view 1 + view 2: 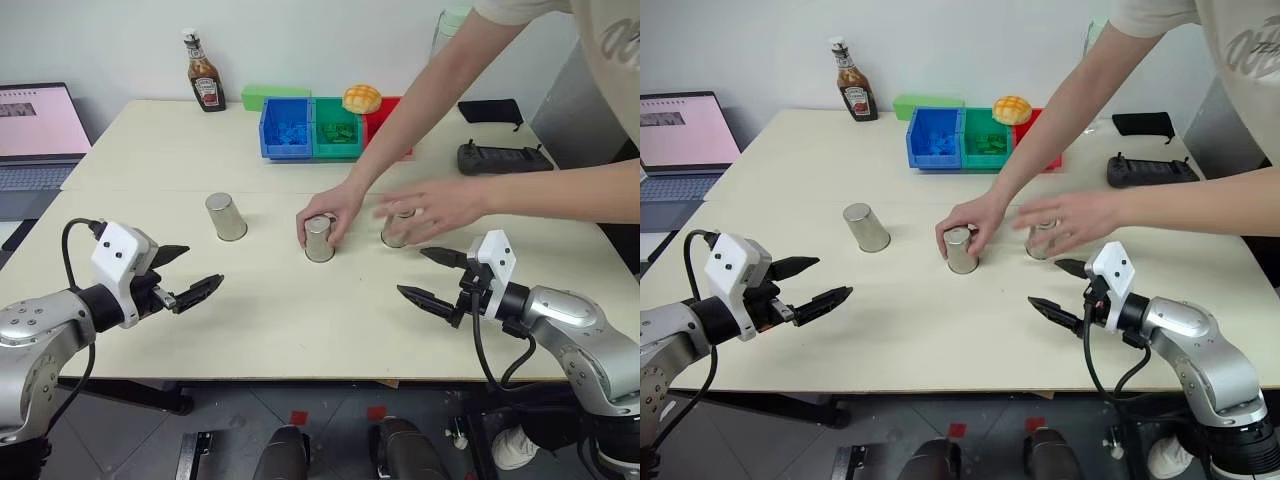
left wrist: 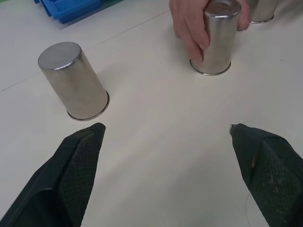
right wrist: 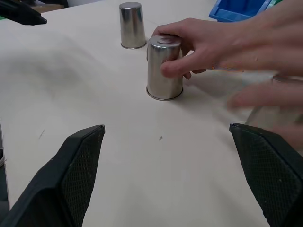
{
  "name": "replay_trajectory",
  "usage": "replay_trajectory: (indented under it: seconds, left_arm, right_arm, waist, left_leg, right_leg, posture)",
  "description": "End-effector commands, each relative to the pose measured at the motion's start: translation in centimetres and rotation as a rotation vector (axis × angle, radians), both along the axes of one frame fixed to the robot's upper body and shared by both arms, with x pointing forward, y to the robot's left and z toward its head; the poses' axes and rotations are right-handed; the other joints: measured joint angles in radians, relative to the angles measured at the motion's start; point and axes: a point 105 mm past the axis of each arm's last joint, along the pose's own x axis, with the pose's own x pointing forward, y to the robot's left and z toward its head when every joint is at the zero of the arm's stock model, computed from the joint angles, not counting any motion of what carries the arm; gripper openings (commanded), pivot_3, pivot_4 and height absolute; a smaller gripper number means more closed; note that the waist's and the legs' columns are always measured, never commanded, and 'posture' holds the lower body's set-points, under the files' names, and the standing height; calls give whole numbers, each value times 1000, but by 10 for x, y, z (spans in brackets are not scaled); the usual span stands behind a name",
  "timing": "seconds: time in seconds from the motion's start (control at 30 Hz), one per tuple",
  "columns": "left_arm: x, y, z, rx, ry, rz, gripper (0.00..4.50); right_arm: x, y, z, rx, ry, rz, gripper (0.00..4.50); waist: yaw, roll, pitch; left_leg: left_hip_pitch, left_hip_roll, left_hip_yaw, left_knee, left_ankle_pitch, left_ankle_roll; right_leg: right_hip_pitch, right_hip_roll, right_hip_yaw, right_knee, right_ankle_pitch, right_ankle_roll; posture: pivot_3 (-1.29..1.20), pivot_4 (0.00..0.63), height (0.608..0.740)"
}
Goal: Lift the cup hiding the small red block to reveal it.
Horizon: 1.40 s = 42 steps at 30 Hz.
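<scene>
Three silvery metal cups stand upside down in a row on the table. The left cup (image 1: 226,217) stands alone. A person's hand grips the middle cup (image 1: 319,239), and the person's other hand, blurred, covers the right cup (image 1: 397,232). The small red block is hidden, and I cannot tell which cup covers it. My left gripper (image 1: 200,268) hovers open near the table's front left, apart from the left cup (image 2: 73,80). On the front right, my right gripper (image 1: 412,272) is open too, just short of the person's hands, with nothing between its fingers.
At the back stand a blue bin (image 1: 285,127), a green bin (image 1: 337,128) and a red bin (image 1: 385,115), with a ketchup bottle (image 1: 206,80) to their left. A laptop (image 1: 35,130) sits far left and a black controller (image 1: 503,157) back right. The person's arms reach in from the right.
</scene>
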Motion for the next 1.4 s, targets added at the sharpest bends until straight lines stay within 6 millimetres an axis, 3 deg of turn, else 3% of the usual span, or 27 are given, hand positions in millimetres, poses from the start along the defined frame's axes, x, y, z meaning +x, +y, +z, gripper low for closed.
replay_trajectory:
  seconds: [0.03, 0.97, 1.4]
  left_arm:
    - [1, 0, 10, 33, -36, -7, 4500]
    - [2, -5, 13, 22, -46, -56, 4500]
    - [-9, -33, 14, 36, -8, -225, 4500]
  right_arm:
    - [-3, 2, 9, 2, -50, 20, 4490]
    - [-2, 7, 10, 46, -38, 7, 4490]
    - [30, -5, 15, 78, -76, -209, 4490]
  waist:
    - [0, 0, 0]
    - [0, 0, 0]
    - [-1, 0, 0]
  left_leg:
    - [0, 0, 0, 0, 0, 0]
    - [0, 0, 0, 0, 0, 0]
    - [0, 0, 0, 0, 0, 0]
  right_leg:
    - [0, 0, 0, 0, 0, 0]
    - [0, 0, 0, 0, 0, 0]
    - [0, 0, 0, 0, 0, 0]
  posture:
    - [0, 150, 740]
    - [0, 150, 740]
    - [0, 150, 740]
